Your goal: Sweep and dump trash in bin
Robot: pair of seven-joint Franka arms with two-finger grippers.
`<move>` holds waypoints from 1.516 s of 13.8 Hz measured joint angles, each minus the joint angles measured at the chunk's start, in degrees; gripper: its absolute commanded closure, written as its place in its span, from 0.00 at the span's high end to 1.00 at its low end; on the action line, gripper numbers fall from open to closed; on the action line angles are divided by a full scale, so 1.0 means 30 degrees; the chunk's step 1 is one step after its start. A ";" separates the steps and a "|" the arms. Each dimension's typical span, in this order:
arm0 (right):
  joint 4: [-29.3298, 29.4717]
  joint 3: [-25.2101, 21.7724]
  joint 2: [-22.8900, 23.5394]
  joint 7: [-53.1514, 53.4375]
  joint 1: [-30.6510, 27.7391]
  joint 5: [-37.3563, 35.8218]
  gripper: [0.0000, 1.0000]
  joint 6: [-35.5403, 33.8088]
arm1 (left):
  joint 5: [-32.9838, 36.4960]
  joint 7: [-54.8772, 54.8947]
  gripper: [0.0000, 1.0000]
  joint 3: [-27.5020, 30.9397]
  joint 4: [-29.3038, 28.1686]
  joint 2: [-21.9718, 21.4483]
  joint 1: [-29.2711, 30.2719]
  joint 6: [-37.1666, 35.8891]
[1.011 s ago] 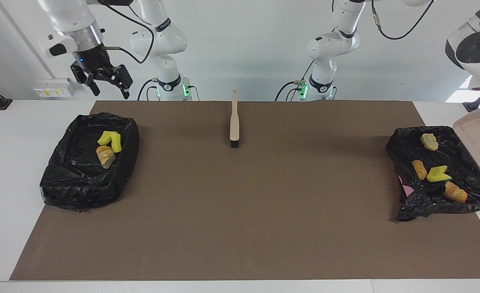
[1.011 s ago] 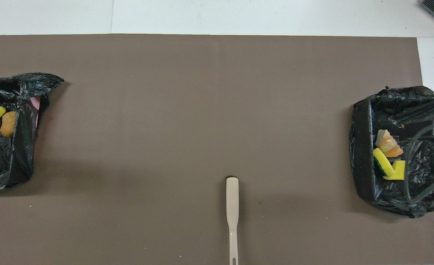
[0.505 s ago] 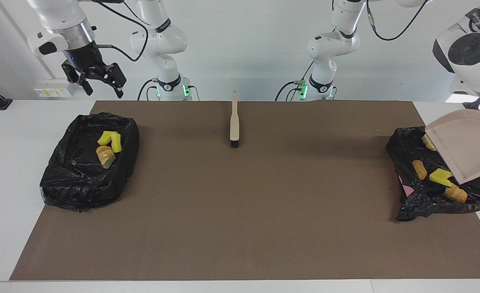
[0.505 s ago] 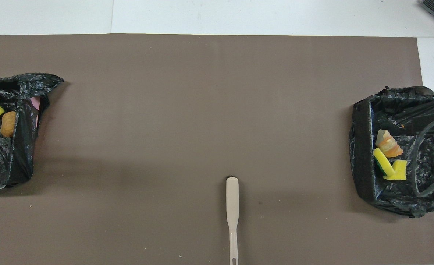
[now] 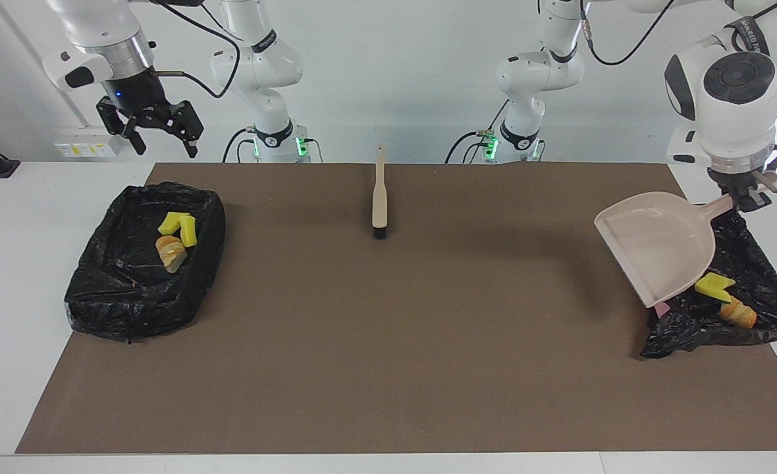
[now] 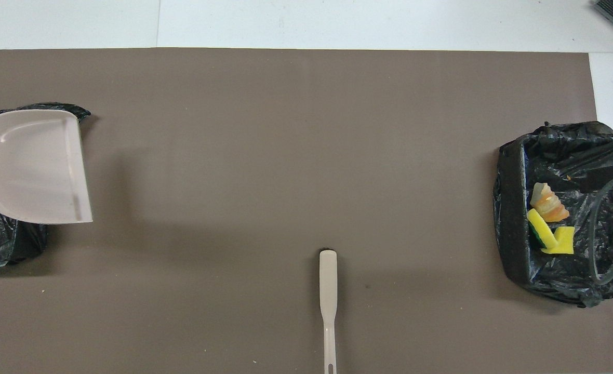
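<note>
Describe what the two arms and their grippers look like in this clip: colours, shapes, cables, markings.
Both arms are glossy white with rounded joint housings, black rings at the joints and green lights at their bases. Loose black cables run along each. The right gripper is black and angular, with a small blue light, under a silver wrist collar. The left arm's wrist shows a round dark grey cap; the left gripper is small and dark.

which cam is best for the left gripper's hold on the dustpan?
Facing view: it shows the left gripper shut on the handle of the dustpan, held over the bin at the left arm's end. Overhead view shows only the pan; handle and gripper are out of frame.
</note>
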 measured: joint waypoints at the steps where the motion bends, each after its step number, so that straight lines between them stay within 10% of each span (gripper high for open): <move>1: 0.0064 -0.0039 -0.0001 -0.0101 -0.0027 0.0000 1.00 0.0000 | -0.0851 -0.1306 0.00 -0.0016 -0.0711 -0.0349 -0.0605 -0.0119; 11: 0.0112 0.0086 -0.0001 -0.0041 0.0048 0.0416 1.00 0.0004 | -0.6722 -1.6455 0.00 -0.0132 -0.3954 -0.0914 -0.6513 0.0852; 21: 0.0063 0.0135 0.0001 -0.0041 0.0061 0.0419 1.00 0.0004 | -1.0459 -2.9270 0.00 -0.0098 -0.2345 0.2569 -1.1446 0.5313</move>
